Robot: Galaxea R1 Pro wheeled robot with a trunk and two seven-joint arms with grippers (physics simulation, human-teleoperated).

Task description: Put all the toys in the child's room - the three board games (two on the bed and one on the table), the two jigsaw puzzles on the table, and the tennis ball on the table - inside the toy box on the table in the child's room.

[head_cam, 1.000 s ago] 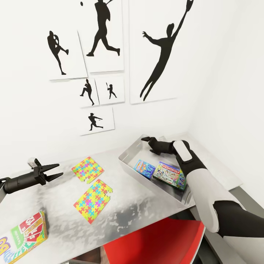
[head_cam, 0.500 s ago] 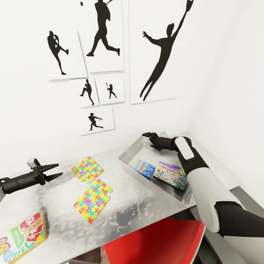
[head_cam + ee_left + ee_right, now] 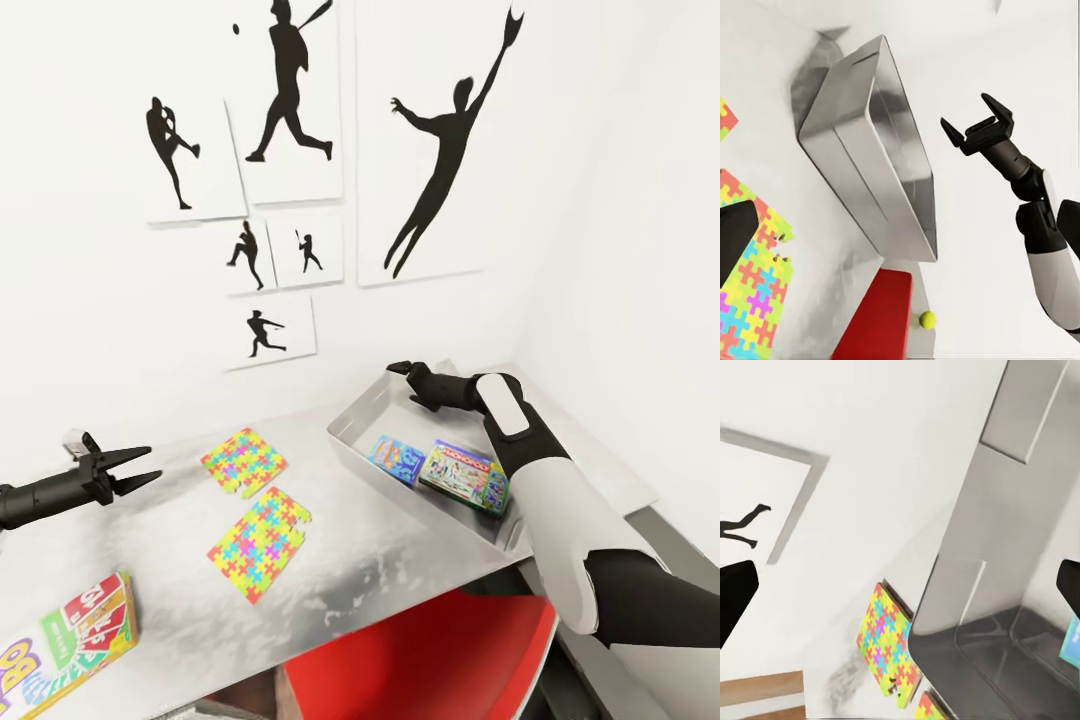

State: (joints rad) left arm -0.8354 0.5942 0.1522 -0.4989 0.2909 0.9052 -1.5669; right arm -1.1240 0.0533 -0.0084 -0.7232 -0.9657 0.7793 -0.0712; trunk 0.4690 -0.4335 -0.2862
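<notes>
White walls hung with black sports-silhouette prints (image 3: 440, 150) rise behind a long pale grey desk top (image 3: 180, 540), and the seat of a red chair (image 3: 420, 655) shows at its near edge. On that top, toward the right corner, sits a light grey shallow metal tub with flared sides (image 3: 360, 420); inside it lie a small blue printed game box (image 3: 396, 458) and, just beside it, a green-and-white printed game box (image 3: 462, 476). Two thin squares of interlocked yellow, pink, green and blue puzzle pieces lie flat on the desk left of the tub: the farther one (image 3: 243, 462) and the nearer one (image 3: 260, 542), close together but apart. A larger yellow-green-red flat game box (image 3: 65, 645) rests at the desk's near left edge. From the left wrist camera a small yellow-green ball (image 3: 928, 320) appears next to the red chair; what it rests on is unclear. The right gripper (image 3: 398, 370) hovers over the tub's far rim, its fingers spread and empty, as the left wrist view confirms. The left gripper (image 3: 140, 466) hangs above the desk left of the puzzles, fingers parted and holding nothing.
</notes>
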